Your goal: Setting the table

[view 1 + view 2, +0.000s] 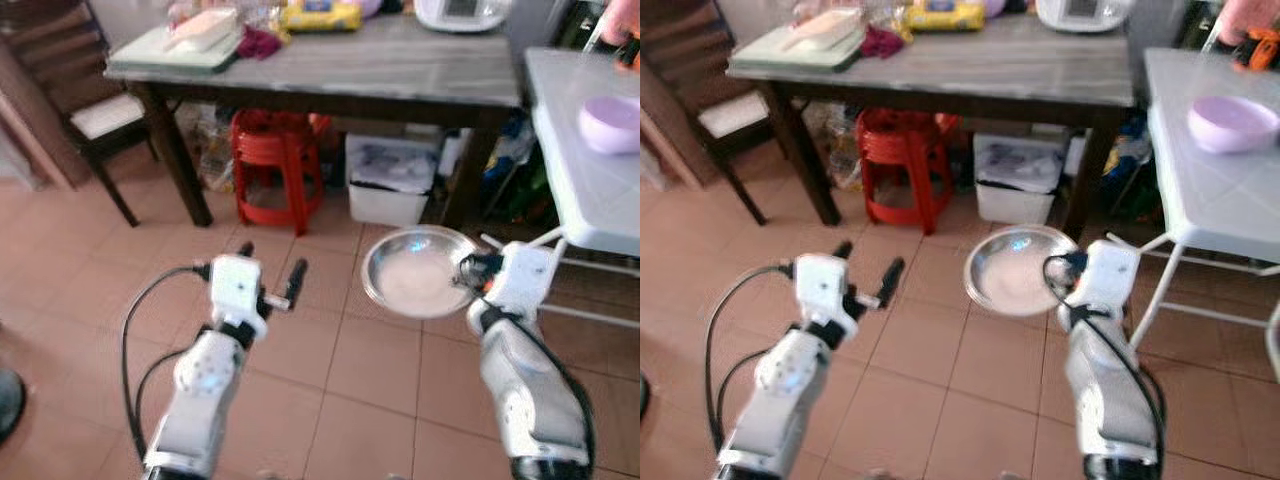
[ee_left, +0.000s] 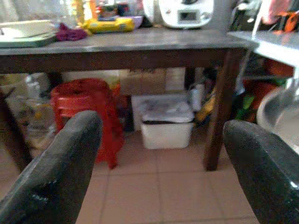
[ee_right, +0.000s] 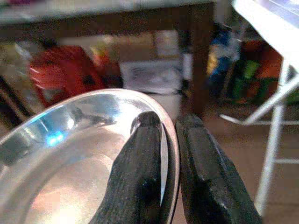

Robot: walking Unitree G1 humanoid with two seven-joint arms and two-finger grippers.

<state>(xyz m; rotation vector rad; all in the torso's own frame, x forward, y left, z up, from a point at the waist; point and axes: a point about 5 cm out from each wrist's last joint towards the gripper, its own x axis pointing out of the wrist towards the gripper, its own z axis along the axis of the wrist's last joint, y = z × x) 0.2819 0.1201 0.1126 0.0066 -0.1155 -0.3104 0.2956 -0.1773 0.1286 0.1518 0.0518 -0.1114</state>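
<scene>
Now the right gripper (image 1: 466, 270) pinches the rim of the steel bowl (image 1: 418, 271), held out over the tiled floor (image 1: 370, 370), while the left gripper (image 1: 270, 270), fingers spread wide, carries nothing alongside.

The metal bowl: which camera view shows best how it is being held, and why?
The right wrist view: the metal bowl sits close up, with one black finger inside its rim and the other outside. Both eye views show the whole bowl over the tiled floor, held by the right gripper. The left wrist view catches only its edge.
</scene>
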